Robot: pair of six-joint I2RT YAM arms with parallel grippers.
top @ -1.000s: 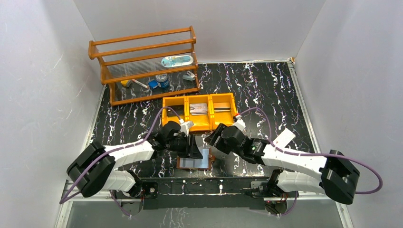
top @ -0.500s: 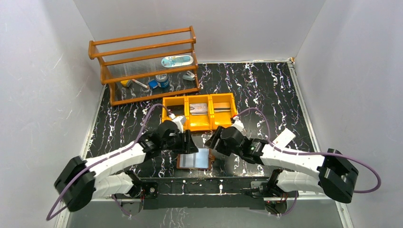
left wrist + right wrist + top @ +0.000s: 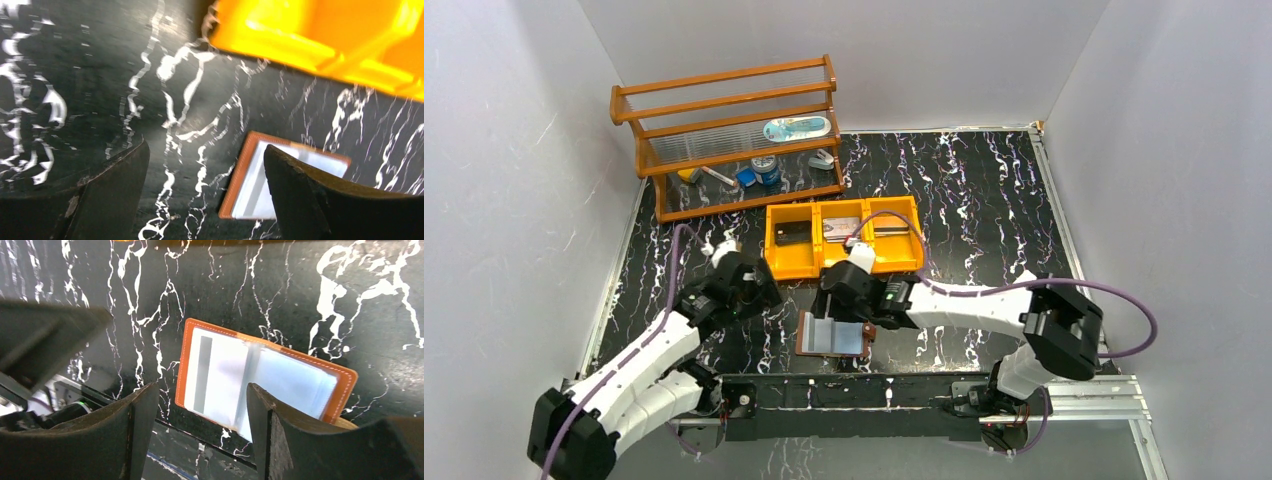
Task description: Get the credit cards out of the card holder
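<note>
The card holder (image 3: 834, 337) lies open and flat on the black marbled table (image 3: 984, 200), at the near edge between the two arm bases.

Top camera: I read the holder's long axis as left to right, roughly parallel to the near edge. The sleeves face up and the snap tab (image 3: 868, 334) is at the right end. The right gripper (image 3: 841, 314) hangs over the holder. The left gripper (image 3: 762, 292) is to the left of it, apart, beside the near left corner of the orange tray (image 3: 796, 268). This view does not show me either pair of fingers clearly.

Left wrist camera: the picture is blurred. Both fingers (image 3: 100, 200) are spread wide, with bare table and one end of the holder between them. More of the holder shows past the right-hand finger, with the tray beyond.

Right wrist camera: the fingers (image 3: 115, 440) stand well apart and grip nothing, with the holder seen between them. More clearly than from above, I see a pale credit card (image 3: 215, 372) with a grey stripe inside one sleeve, and the fold between the two clear sleeves. I cannot tell whether the fingertips touch the holder.
</note>
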